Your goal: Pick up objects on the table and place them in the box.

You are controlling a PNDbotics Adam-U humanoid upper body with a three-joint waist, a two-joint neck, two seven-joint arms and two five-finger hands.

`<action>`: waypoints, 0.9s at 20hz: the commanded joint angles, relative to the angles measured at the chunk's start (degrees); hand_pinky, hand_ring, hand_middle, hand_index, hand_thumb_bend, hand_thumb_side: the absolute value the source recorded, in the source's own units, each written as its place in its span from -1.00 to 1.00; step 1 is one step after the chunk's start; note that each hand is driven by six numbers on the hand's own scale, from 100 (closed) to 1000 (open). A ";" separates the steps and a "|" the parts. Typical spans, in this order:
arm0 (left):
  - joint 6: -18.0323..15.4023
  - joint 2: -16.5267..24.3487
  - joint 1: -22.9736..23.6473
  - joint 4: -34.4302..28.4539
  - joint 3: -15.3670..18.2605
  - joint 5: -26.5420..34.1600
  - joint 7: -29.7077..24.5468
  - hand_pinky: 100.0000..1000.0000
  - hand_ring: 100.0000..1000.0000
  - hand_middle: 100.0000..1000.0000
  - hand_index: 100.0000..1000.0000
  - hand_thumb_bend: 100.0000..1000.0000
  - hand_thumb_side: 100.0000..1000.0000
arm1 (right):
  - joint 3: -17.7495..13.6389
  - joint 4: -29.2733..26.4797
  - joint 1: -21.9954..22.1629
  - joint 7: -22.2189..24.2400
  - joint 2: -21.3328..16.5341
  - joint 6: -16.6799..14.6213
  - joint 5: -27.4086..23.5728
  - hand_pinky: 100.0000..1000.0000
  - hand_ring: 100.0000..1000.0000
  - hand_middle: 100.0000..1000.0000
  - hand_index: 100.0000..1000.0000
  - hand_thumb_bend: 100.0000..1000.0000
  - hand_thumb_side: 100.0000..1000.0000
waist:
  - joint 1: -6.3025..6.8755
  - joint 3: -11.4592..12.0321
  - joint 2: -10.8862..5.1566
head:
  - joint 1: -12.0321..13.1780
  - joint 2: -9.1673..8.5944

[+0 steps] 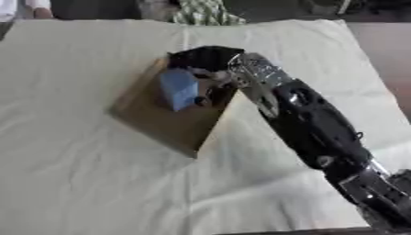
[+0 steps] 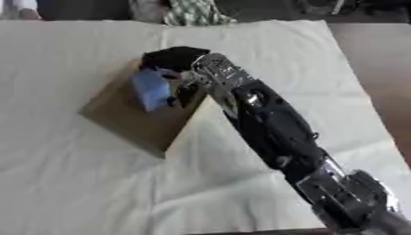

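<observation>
One brown box point(image 1: 164, 121) sits on the desk point(image 1: 72, 183); one blue object point(image 1: 179, 88) shows at its twelve o'clock end; one hand point(image 1: 210, 62) shows.

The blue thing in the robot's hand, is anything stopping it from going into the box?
Nothing visible is. The right hand holds the blue object directly over the brown box, with nothing between them.

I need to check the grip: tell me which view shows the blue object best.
The left eye view: the blue object sits nearer the picture's middle, its faces clear, held over the box by the right hand. The right eye view shows the same object, a little darker and more crowded by the arm.
</observation>
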 commanded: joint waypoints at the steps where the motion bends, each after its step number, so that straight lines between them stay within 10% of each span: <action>1: 0.03 0.62 -0.53 -0.82 0.21 0.21 -0.21 0.17 0.47 0.02 0.24 -0.62 0.35 | -1.04 -3.12 -1.72 0.43 -2.02 1.49 -0.95 0.94 1.00 1.00 1.00 -0.53 -1.00 | 0.30 -0.10 -1.19 | 0.24 -0.11; 18: 0.02 1.13 -0.19 -0.82 0.69 -0.07 0.32 0.17 0.48 0.03 0.24 -0.62 0.35 | -6.74 -20.77 -0.22 -0.27 -12.09 4.62 -8.64 0.86 0.91 1.00 1.00 -1.00 -0.60 | 0.40 -1.24 -1.61 | 2.07 -0.10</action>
